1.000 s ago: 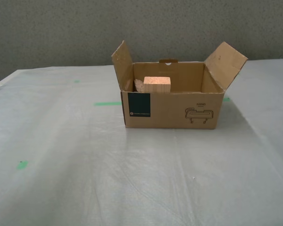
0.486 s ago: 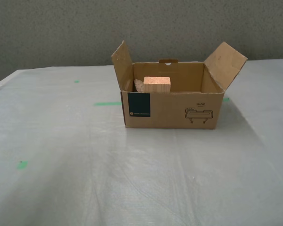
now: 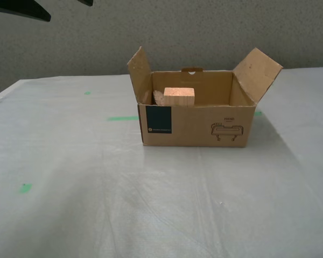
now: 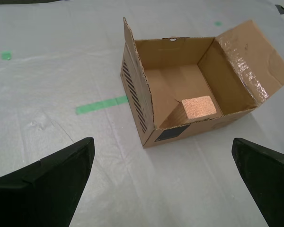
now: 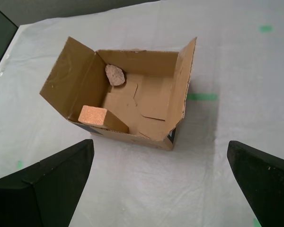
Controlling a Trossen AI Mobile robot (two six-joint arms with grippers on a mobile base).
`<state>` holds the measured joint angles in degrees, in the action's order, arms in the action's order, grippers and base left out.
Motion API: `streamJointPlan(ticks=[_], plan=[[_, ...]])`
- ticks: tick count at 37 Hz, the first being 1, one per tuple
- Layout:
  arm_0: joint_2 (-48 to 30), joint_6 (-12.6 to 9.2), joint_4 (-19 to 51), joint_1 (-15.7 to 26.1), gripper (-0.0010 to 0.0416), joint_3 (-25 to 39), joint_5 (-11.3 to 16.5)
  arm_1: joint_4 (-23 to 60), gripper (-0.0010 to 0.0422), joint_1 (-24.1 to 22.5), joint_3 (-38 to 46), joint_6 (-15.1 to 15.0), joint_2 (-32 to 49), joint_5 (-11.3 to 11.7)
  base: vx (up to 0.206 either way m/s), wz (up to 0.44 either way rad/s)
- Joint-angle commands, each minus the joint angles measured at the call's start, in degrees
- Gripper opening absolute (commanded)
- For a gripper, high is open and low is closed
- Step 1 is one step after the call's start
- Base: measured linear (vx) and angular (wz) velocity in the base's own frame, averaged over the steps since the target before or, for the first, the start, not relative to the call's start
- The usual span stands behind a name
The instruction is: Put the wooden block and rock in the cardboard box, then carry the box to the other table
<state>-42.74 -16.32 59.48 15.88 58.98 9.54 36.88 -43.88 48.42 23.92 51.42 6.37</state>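
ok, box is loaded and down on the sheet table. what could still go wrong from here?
1. The wooden block stands on end, leaning in a corner of the cardboard box; a nudge might tip it.
2. The rock lies loose on the box floor and could roll.
3. The side flap splays outward, and my first gripper and second gripper hover nearby, jaws open; a low pass might catch it.

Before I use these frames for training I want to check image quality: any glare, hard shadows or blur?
Exterior view: even, soft light, the cardboard box sharp. Second wrist view: glare on the tape of one open flap; the wooden block clear. First wrist view: the box throws a soft shadow on the white sheet; the rock is in focus.
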Motion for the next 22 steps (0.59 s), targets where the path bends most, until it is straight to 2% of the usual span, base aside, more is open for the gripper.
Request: streamJointPlan(ticks=[1, 10, 22], plan=[[0.9, -0.37, -1.99, 0.02, 0.0394, -3.32, -0.24, -0.85, 0.0398, -0.07, -0.61, 0.13, -0.02, 0.13, 0.0, 0.0], [1.14, -0.61, -3.56, 0.02, 0.0394, -8.35, -0.24, -0.81, 0.0398, -0.07, -0.87, 0.28, -0.02, 0.13, 0.0, 0.0], [1.14, -0.59, -3.85, 0.02, 0.0394, -11.37, -0.24, -0.76, 0.0398, -0.04, -0.87, 0.39, -0.02, 0.13, 0.0, 0.0]])
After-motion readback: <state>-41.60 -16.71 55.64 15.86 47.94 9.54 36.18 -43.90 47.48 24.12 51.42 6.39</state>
